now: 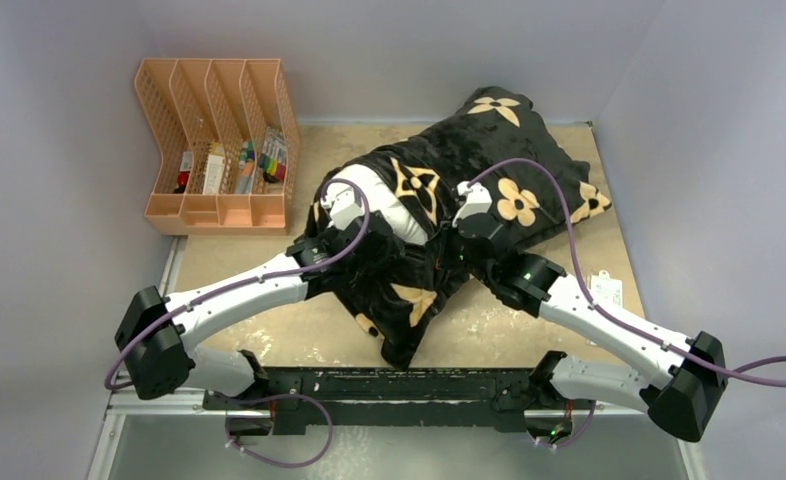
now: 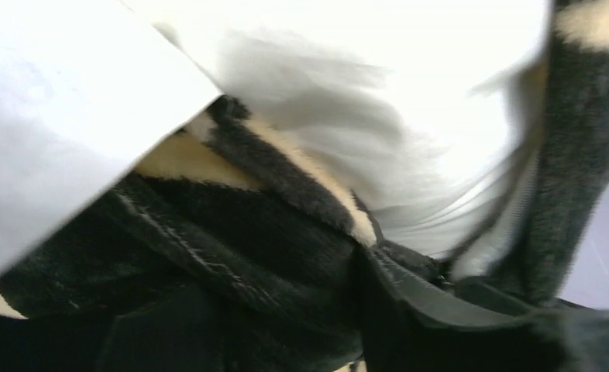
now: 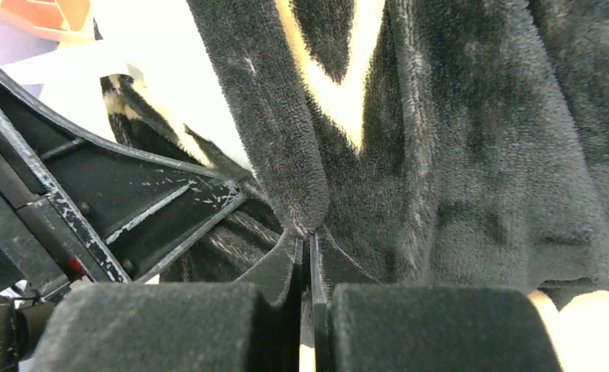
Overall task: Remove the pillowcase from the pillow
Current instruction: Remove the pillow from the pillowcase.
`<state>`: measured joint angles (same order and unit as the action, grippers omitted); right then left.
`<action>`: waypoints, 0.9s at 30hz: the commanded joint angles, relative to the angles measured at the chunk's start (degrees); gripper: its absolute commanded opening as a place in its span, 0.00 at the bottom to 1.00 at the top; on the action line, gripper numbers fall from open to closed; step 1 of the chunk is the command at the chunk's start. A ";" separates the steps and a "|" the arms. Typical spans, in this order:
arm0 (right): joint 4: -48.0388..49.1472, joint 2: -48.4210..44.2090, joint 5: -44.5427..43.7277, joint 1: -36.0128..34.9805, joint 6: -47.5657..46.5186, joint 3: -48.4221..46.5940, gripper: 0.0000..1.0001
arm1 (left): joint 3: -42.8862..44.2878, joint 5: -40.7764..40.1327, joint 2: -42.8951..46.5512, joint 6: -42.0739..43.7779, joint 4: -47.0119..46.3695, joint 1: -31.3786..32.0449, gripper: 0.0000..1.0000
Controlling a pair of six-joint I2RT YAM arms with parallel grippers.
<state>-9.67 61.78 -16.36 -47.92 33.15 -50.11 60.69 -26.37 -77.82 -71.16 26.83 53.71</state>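
The black plush pillowcase [image 1: 514,170] with tan flower motifs lies from the table's middle to the far right. The white pillow [image 1: 384,210] bulges out of its opening at the left. My left gripper [image 1: 369,245] is at that opening, buried in black plush [image 2: 247,232] just under the white pillow [image 2: 410,116]. Its jaws are closing on a fold of the pillowcase [image 2: 361,256]. My right gripper [image 1: 449,245] is close beside it. Its fingertips [image 3: 311,236] are pinched shut on a fold of the pillowcase [image 3: 479,155].
An orange file organizer [image 1: 219,140] holding pens and small items stands at the far left. A small white card [image 1: 604,290] lies near the right arm. Grey walls close the table at the back and sides. My left arm's black links [image 3: 92,194] sit close to the right gripper.
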 commanded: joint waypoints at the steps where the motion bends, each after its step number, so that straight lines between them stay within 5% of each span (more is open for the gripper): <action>1: 0.22 -2.12 -3.83 0.06 -2.77 -0.69 0.00 | -5.61 0.73 2.37 0.95 -5.49 -1.07 0.42; 9: -2.59 3.13 -7.54 5.54 -7.11 -8.79 0.00 | -11.80 1.84 11.98 2.85 6.36 -1.06 0.00; 17: -13.73 11.69 -17.30 13.91 -5.17 -13.68 0.00 | -21.66 0.06 26.09 -3.84 17.76 -0.98 0.00; 23: -3.92 8.43 2.45 13.77 -9.64 -6.69 0.00 | -23.13 -0.52 27.76 -1.91 14.15 -0.98 0.00; 27: -3.51 7.52 6.53 11.58 -5.92 -1.85 0.00 | -20.24 0.30 23.22 1.82 9.47 -0.68 0.00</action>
<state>-15.14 70.17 -11.92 -36.40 26.89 -56.23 38.96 -24.25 -51.92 -75.31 29.93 53.10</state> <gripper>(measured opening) 0.011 0.028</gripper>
